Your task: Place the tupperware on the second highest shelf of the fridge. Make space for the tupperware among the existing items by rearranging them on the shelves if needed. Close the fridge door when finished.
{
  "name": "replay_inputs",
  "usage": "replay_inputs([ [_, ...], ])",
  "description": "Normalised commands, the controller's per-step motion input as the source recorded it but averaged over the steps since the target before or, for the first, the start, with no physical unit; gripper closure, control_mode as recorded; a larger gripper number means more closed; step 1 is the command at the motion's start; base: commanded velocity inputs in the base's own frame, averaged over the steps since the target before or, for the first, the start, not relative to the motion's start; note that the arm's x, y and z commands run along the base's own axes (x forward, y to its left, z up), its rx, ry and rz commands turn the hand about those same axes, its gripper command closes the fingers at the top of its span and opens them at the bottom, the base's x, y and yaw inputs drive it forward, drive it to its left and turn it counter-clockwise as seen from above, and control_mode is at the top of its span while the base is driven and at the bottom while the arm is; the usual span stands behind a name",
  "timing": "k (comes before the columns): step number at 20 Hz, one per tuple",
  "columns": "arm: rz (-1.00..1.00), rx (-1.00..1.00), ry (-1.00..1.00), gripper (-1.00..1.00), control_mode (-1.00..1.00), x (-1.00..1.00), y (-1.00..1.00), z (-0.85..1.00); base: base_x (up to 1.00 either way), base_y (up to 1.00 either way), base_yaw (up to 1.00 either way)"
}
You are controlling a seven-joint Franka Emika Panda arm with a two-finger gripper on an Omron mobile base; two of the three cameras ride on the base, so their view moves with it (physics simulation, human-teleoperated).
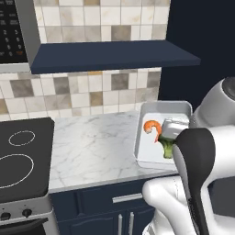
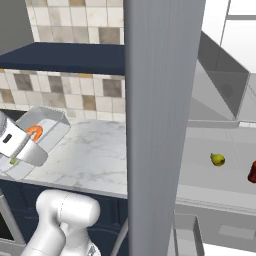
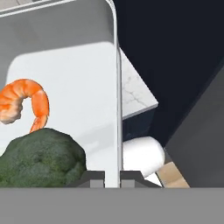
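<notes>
On the marble bench (image 1: 92, 147), at its right end, sits the tupperware (image 1: 149, 114), a shallow pale tray that looks tipped up on one side, though I cannot tell whether it is clear of the stone. Inside it lie an orange shrimp (image 3: 24, 103) and a green broccoli floret (image 3: 41, 157), the floret nearer to me. My tool (image 3: 112, 177) is pinched shut on the tray's thin side wall, one fingertip (image 3: 92, 177) inside and the other outside, as the hand view shows. Above the bench runs a dark navy shelf (image 1: 110, 55) against the tiled wall (image 1: 92, 89), and to the left is a black cooktop (image 1: 20, 156). To the right, in the right base view, the edge of the open fridge door (image 2: 160, 125) stands tall and grey close to the camera. Beyond it lies the pale inside of the fridge (image 2: 220, 75), where a small yellow-green fruit (image 2: 217, 159) rests on a wide shelf (image 2: 220, 185), with a dark red bottle (image 2: 252, 172) near it at the right edge of the picture.
</notes>
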Motion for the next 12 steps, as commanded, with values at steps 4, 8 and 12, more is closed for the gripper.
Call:
replay_inputs([
  [4, 0.00, -0.05, 0.00, 1.00, -1.00, 0.01, 0.01, 0.06, 0.00, 0.00, 0.00],
  [8, 0.00, 0.01, 0.00, 1.00, -1.00, 0.50, -0.07, 0.10, 0.00, 0.00, 0.00],
  [12, 0.00, 0.00, 0.01, 1.00, -1.00, 0.36, -0.02, 0.00, 0.00, 0.00, 0.00],
])
